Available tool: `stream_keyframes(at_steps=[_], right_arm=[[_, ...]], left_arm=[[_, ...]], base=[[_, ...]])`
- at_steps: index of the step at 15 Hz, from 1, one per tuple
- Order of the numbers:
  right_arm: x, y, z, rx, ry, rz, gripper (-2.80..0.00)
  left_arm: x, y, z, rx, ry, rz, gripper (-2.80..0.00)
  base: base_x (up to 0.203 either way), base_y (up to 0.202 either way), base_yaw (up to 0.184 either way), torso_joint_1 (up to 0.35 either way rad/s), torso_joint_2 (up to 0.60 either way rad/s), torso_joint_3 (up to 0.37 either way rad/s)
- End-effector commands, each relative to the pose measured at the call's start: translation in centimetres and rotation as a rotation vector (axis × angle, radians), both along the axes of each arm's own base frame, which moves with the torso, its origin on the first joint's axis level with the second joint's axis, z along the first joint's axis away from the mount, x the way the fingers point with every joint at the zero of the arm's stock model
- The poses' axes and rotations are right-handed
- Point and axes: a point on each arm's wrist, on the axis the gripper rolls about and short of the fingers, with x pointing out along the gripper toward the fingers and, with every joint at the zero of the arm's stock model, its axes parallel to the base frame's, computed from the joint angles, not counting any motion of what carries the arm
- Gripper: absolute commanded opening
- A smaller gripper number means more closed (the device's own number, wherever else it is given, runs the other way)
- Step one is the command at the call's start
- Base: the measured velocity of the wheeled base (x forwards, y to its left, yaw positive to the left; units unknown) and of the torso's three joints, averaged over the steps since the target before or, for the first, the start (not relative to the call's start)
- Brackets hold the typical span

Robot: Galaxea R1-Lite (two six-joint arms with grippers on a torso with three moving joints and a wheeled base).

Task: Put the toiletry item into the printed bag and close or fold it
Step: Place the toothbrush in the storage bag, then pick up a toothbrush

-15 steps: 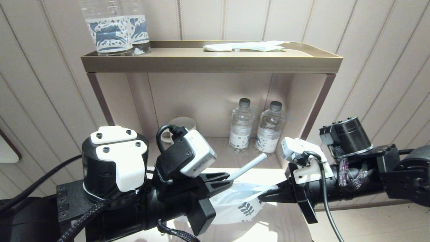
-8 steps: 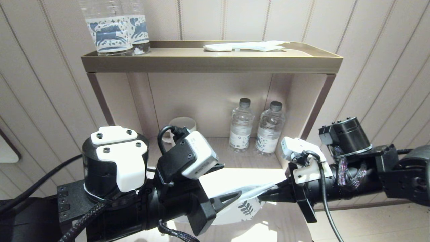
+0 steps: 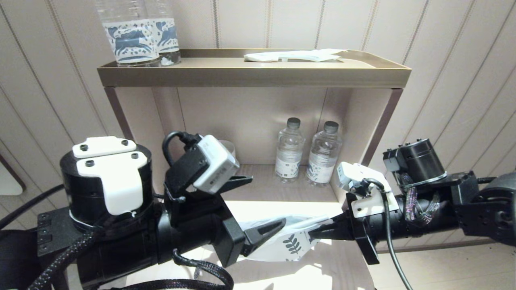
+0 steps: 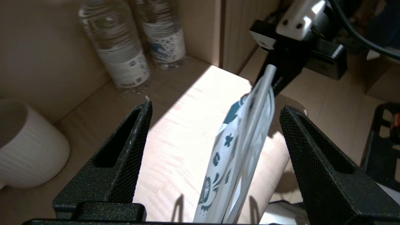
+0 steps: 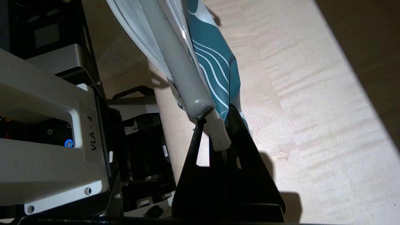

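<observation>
The printed bag (image 3: 291,246), white with teal leaf motifs, hangs above the wooden shelf top (image 3: 282,205). My right gripper (image 3: 313,233) is shut on its upper edge, pinching it beside a white tab (image 5: 219,135). The toiletry item (image 5: 176,59), a pale grey stick, lies inside the bag (image 5: 215,65) along its top edge, and it shows as a grey rod (image 4: 262,97) in the left wrist view. My left gripper (image 3: 268,199) is open just left of the bag (image 4: 218,156), whose thin edge stands between the spread fingers (image 4: 125,153) without touching them.
Two small water bottles (image 3: 289,149) (image 3: 324,151) stand at the back of the shelf. A white ribbed mug (image 4: 28,147) sits at the back left. The gold tray on top (image 3: 254,74) holds two printed bottles (image 3: 133,36) and a plain white packet (image 3: 294,55). A side wall (image 3: 354,121) is on the right.
The left gripper held the stick above the bag, then let it go into the bag, opened wide and drew back to the left. The right gripper kept holding the bag.
</observation>
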Motion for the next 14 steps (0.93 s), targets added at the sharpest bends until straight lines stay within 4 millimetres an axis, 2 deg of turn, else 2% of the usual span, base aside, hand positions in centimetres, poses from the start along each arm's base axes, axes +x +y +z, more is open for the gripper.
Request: stream_keyframes(at_steps=[1, 4, 6, 7, 11, 14], right_arm=[[0.2, -0.3, 0.2, -0.003, -0.008, -0.020, -2.80], [0.1, -0.6, 0.8, -0.004, -0.032, -0.041, -2.80], [0.1, -1.2, 1.3, 0.004, -0.050, -0.060, -2.80], [0.1, -1.3, 1.6, 0.007, -0.059, -0.067, -2.80], [0.7, -2.3, 2.0, 0.011, -0.072, -0.109, -2.80], [0.9, -2.8, 2.2, 0.013, -0.080, -0.127, -2.80]], left_arm=[[0.5, 2.2, 1.5, -0.062, 0.005, 0.088, 0.00], [0.7, 4.5, 1.4, -0.048, 0.084, 0.186, 0.00], [0.0, 5.6, 1.1, -0.011, 0.161, 0.237, 0.00], [-0.6, 6.2, 1.0, 0.006, 0.185, 0.286, -2.80], [-2.5, 8.3, 0.3, 0.048, 0.296, 0.392, -2.80], [-3.0, 9.0, 0.3, 0.024, 0.371, 0.435, -2.80]], base=[[0.000, 0.000, 0.000, 0.000, 0.00, 0.000], [0.000, 0.000, 0.000, 0.000, 0.00, 0.000], [0.000, 0.000, 0.000, 0.000, 0.00, 0.000], [0.000, 0.000, 0.000, 0.000, 0.00, 0.000], [0.000, 0.000, 0.000, 0.000, 0.00, 0.000], [0.000, 0.000, 0.000, 0.000, 0.00, 0.000]])
